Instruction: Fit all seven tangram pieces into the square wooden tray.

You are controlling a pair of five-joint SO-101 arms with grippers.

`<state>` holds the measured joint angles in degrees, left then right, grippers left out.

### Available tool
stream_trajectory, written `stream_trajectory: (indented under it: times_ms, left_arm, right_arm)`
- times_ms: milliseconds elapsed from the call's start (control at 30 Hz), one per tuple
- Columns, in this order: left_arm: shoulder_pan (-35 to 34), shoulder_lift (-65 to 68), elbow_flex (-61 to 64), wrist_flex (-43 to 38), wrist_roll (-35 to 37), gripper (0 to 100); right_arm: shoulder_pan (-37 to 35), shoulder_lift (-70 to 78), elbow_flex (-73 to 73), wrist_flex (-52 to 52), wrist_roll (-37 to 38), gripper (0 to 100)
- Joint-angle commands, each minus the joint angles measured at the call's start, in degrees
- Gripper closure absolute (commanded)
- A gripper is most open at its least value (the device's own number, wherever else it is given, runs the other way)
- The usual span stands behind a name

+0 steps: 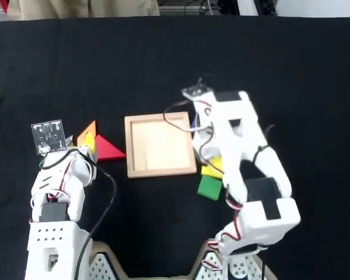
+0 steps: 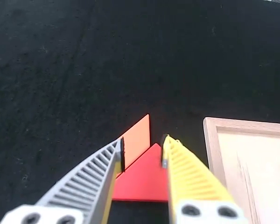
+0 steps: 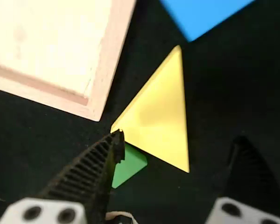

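Note:
The square wooden tray (image 1: 130, 146) lies mid-table, its floor bare wood. On its left lie a red triangle (image 1: 108, 150) and an orange piece (image 1: 88, 129). My left gripper (image 2: 142, 142) is open just above them, with the red triangle (image 2: 142, 179) between its grey and yellow fingers and the orange piece (image 2: 137, 135) just beyond the tips. Right of the tray, my right gripper (image 3: 177, 140) is open over a yellow triangle (image 3: 161, 121). A green piece (image 3: 128, 165) peeks out under one black finger, and a blue piece (image 3: 200, 14) lies farther off.
The black cloth covers the whole table. In the high view the right arm hides most of the yellow triangle (image 1: 213, 166), while the green piece (image 1: 210, 187) lies by the tray's near right corner. The tray rim (image 2: 212, 140) is close beside the left gripper.

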<state>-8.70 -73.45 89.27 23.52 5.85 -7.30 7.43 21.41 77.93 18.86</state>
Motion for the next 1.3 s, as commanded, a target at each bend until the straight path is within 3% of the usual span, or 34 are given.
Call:
stream_trajectory:
  times_ms: [0,167,400,567,1267]
  left_arm:
    - [0.5,-0.9,-0.2,-0.2,-0.3,85]
    - [0.5,-0.9,-0.2,-0.3,-0.3,85]
    - [0.5,-0.9,-0.2,-0.3,-0.3,85]
    - [0.5,-0.9,-0.1,-0.3,-0.3,85]
    - [0.5,-0.9,-0.1,-0.3,-0.3,85]
  right_arm:
    - [-0.8,-6.5,5.1,-5.2,1.1,64.5]
    - [-1.0,-12.5,10.1,-6.0,2.2,64.4]
    - [-8.3,-13.8,14.1,-8.9,7.4,64.4]
    - [-6.2,-13.8,16.2,-14.8,7.6,64.4]
    - [-1.9,-8.0,19.4,-18.3,10.5,64.8]
